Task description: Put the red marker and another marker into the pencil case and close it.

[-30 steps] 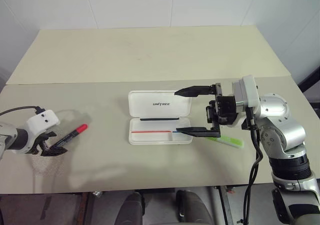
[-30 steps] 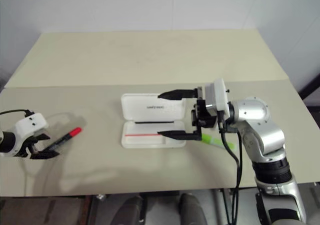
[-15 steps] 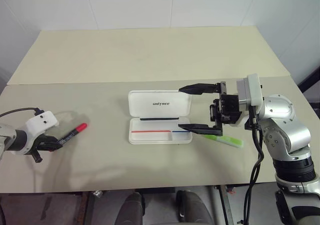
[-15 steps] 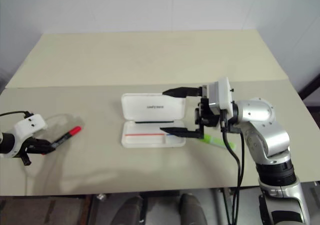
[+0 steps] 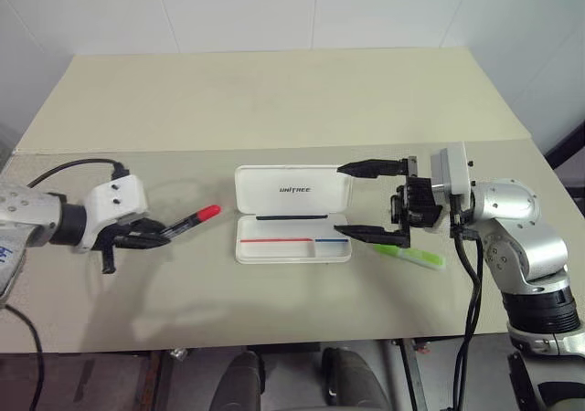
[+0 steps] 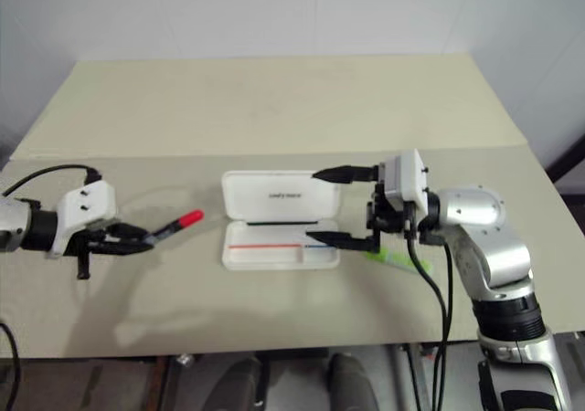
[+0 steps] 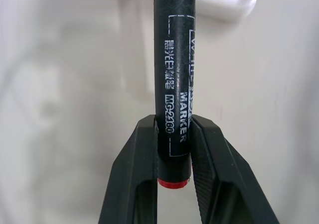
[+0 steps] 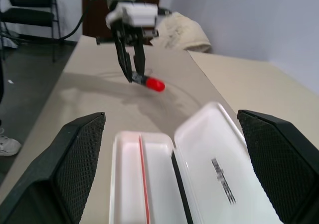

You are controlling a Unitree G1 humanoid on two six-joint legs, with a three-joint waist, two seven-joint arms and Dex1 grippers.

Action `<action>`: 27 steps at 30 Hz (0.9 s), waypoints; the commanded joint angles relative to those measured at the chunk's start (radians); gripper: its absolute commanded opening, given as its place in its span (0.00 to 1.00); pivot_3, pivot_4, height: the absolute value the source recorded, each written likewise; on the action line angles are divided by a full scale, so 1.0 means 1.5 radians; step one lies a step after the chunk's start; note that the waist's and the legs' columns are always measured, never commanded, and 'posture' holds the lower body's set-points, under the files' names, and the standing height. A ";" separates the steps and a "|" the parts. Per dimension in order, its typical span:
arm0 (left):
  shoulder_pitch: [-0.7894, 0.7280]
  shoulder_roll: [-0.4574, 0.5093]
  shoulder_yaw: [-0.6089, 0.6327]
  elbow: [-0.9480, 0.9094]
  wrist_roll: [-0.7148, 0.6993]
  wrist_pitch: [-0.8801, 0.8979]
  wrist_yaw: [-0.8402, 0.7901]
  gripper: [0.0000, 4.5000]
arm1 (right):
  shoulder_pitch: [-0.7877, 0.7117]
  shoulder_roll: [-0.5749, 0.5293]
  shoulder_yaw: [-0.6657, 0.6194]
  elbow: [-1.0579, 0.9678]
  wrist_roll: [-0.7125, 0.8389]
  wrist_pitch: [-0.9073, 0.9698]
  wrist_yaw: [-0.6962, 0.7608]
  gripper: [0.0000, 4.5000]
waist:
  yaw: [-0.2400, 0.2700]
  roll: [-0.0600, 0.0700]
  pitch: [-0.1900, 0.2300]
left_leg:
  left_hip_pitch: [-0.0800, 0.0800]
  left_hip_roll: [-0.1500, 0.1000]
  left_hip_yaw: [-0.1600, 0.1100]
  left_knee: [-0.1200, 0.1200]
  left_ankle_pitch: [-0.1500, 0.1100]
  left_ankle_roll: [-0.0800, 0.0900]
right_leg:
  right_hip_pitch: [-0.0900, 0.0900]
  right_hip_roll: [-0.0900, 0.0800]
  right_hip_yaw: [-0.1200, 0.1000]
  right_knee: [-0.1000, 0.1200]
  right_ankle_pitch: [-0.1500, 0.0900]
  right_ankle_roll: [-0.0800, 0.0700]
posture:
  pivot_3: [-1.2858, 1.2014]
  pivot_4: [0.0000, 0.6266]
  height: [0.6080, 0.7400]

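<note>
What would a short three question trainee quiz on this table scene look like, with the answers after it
1. True or false: the pencil case lies open.
2. What does the left gripper hold? A) a green highlighter B) the red marker C) nothing
3. Where is the lime-green marker lying?

Key:
1. True; the lid is folded back flat.
2. B; it is shut on the barrel, near the end opposite the red cap.
3. On the table, beside the case's right end, below the open right gripper.

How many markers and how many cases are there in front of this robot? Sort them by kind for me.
Markers: 2, the red marker held in the left end effector, and the lime-green marker on the table.
Pencil cases: 1, the white pencil case, lying open.
Total: 3
</note>
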 commanded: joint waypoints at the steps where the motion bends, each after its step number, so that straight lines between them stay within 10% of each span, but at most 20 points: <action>1: -0.072 -0.031 -0.053 -0.022 0.008 -0.004 -0.009 0.12 | 0.019 -0.014 -0.034 -0.001 -0.008 -0.023 -0.007 1.00 | 0.000 0.000 0.000 | 0.000 0.000 0.000 0.001 0.000 0.000 | 0.000 0.000 0.000 0.000 0.000 0.000 | 0.52 0.24 1.00; 13: -0.274 -0.238 -0.245 0.106 0.096 -0.056 -0.022 0.12 | 0.135 -0.031 -0.088 -0.100 -0.005 -0.009 -0.089 1.00 | -0.001 -0.001 0.000 | -0.001 -0.001 0.000 0.009 0.000 0.001 | 0.002 0.001 0.002 0.002 0.002 0.003 | 0.52 0.24 1.00; 27: -0.340 -0.336 -0.288 0.264 0.201 -0.156 -0.007 0.20 | 0.193 -0.040 -0.122 -0.176 0.007 0.019 -0.156 1.00 | 0.001 -0.001 0.000 | -0.001 -0.001 0.000 0.009 0.000 0.002 | 0.003 0.001 0.003 0.001 0.003 0.005 | 0.52 0.24 1.00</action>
